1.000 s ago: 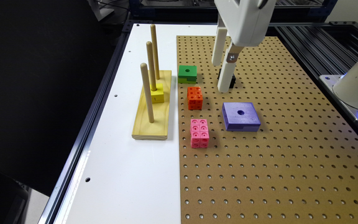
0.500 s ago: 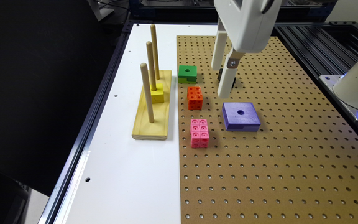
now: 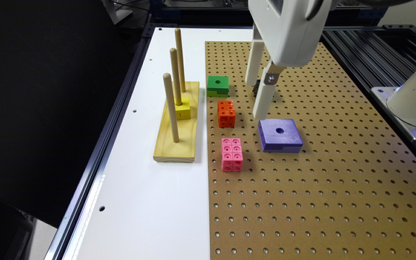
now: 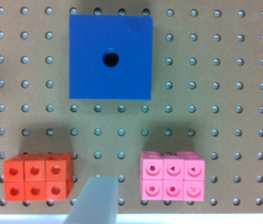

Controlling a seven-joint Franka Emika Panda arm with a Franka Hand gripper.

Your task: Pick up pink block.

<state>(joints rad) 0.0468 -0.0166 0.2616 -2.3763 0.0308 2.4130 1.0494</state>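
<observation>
On the exterior view's left, a wooden peg stand [image 3: 176, 126] sits on the white table [image 3: 146, 202] with a small yellow block [image 3: 182, 108] threaded on one peg. It is well clear of the work and little threat.

Next comes a column of blocks along the edge of the pegboard [image 3: 320, 187]: a green block [image 3: 217, 86] farthest back, an orange block [image 3: 226, 113] in the middle, and the pink block [image 3: 232, 154] nearest the camera, lying flat with nothing touching it. The orange block is the likely trouble: it is the same kind of piece and near the pink one, so a descent that lands short could close on the wrong block or knock it.

Further right, the gripper [image 3: 260, 95] hangs above the board, behind the purple square block [image 3: 279, 134]. In the wrist view its fingers [image 4: 96, 200] stand apart and hold nothing. A low sideways move could clip the purple block, and an off-centre grasp could twist the pink block away.
</observation>
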